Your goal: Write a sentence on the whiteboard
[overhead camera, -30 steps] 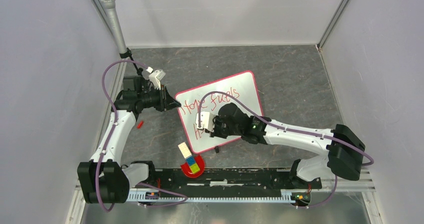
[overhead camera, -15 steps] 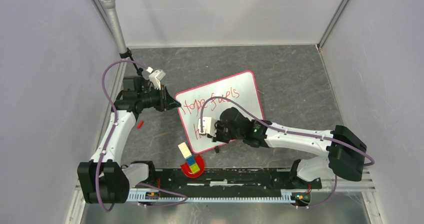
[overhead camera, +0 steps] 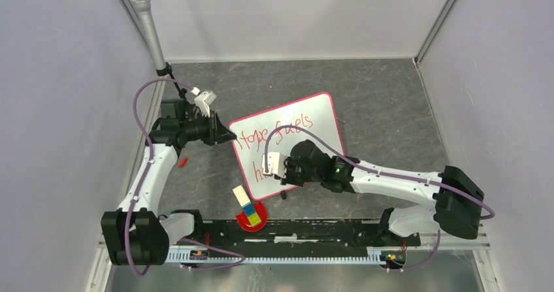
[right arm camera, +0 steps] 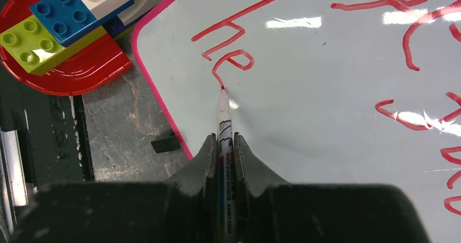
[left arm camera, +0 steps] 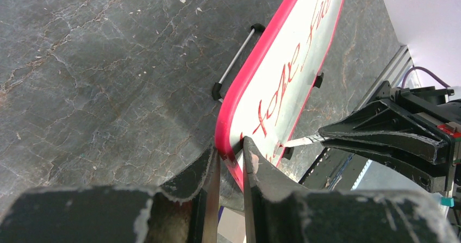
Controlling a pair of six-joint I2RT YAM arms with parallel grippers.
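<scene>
— What is the right gripper [right arm camera: 224, 141] doing?

— Its jaws are pressed together on a marker [right arm camera: 223, 124]. The barrel lies along the gap between them and the tip sticks out in front, touching the whiteboard [right arm camera: 337, 74] at the tail of the last letter. I'd judge it is held that way so the tip leads the wrist and the wrist camera can see the stroke.

— And the board itself?

— It is propped up at a slant on the dark, stone-patterned table [overhead camera: 385, 102], turned at an angle between the two arms. The left gripper [left arm camera: 229, 155] pinches its pink border at the corner nearest the left arm, one jaw on each side of the rim. That looks like a brace, since a glossy board would likely slide under the pen's push.

— Anything near the writing arm?

— A red dish [right arm camera: 87, 72] holding toy bricks [right arm camera: 65, 14] sits just beside the board's near corner. I cannot tell whether a brick touches the edge. A small black clip [right arm camera: 164, 144] pokes out from that edge, close to the marker.

— What can be read?

— Red handwriting. From above, the upper line seems to say "Hope fuels", loose but legible. The second line reads only "he". By my reckoning the sentence is unfinished.

— The marker's label?

— Print runs along the barrel, but it is too small and foreshortened to trust.
</scene>
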